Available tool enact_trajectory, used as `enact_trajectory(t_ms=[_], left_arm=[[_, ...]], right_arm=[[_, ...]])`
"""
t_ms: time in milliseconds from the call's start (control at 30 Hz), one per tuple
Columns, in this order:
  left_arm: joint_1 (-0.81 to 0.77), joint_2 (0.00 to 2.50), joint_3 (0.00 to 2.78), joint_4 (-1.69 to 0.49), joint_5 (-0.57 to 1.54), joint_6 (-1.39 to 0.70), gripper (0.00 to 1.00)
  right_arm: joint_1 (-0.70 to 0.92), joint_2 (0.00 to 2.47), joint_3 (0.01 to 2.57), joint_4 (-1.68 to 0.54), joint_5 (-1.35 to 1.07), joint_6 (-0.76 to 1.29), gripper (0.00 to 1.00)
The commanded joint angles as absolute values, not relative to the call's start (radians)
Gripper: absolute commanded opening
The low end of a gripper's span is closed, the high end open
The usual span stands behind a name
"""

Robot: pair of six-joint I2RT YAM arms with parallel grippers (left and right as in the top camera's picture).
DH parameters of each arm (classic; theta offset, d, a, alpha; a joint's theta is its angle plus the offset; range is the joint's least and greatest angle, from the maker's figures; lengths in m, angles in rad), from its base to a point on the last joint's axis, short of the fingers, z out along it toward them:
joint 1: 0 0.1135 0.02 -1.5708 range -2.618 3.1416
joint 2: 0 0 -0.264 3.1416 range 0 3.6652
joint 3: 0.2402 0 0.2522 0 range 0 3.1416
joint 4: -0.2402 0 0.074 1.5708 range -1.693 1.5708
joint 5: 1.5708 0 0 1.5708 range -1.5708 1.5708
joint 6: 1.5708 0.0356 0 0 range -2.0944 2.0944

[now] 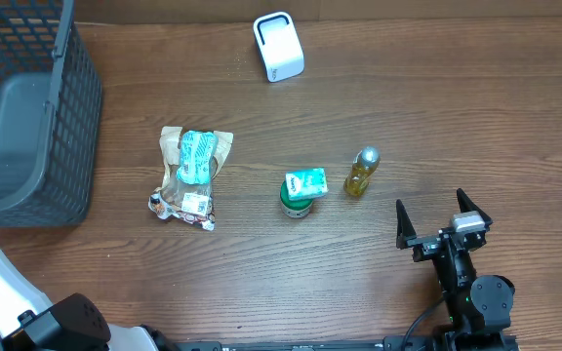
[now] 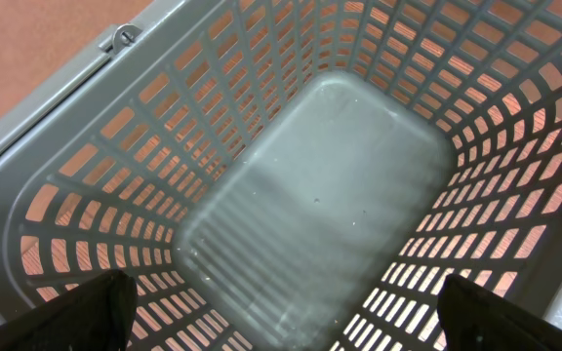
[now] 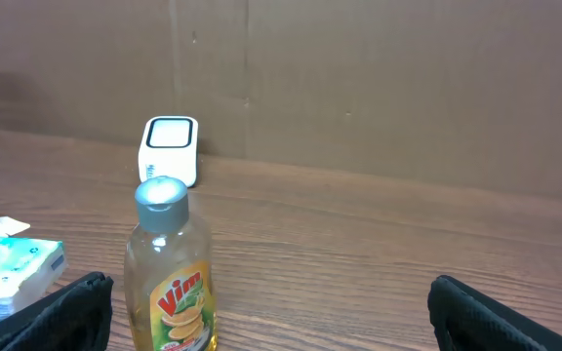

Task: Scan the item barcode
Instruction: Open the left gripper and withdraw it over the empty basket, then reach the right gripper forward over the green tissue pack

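Note:
A yellow Vim bottle point(image 1: 362, 172) with a silver cap stands upright right of the table's middle. In the right wrist view the bottle point(image 3: 169, 268) is close, left of centre. My right gripper point(image 1: 429, 200) stands open just right of and nearer than it, and the right gripper point(image 3: 286, 317) holds nothing. The white scanner point(image 1: 278, 46) stands at the back, and in the wrist view the scanner point(image 3: 170, 148) shows behind the bottle. My left gripper point(image 2: 296, 322) hangs open over the grey basket point(image 2: 213, 107), empty. I cannot make out a barcode.
The grey mesh basket point(image 1: 81, 107) fills the far left. A brown snack bag point(image 1: 191, 175) with a teal label lies left of centre. A green-and-white box point(image 1: 305, 183) rests on a green jar point(image 1: 297, 207) beside the bottle. A cardboard wall point(image 3: 359, 88) backs the table.

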State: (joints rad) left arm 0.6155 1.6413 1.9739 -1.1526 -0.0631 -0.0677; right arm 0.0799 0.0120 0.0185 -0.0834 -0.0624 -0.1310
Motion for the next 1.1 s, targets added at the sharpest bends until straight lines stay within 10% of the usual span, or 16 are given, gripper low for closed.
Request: enact_trajectory(t_ms=[0, 1067], left_arm=[[0.615, 1.651, 1.991, -1.152, -0.055, -0.048, 1.00], [0.615, 1.651, 1.991, -1.152, -0.054, -0.048, 1.00]], right_arm=[[0.077, 0.003, 0.008, -0.081, -0.054, -0.132, 1.00], [0.078, 0.003, 0.008, -0.076, -0.099, -0.129, 1.00]])
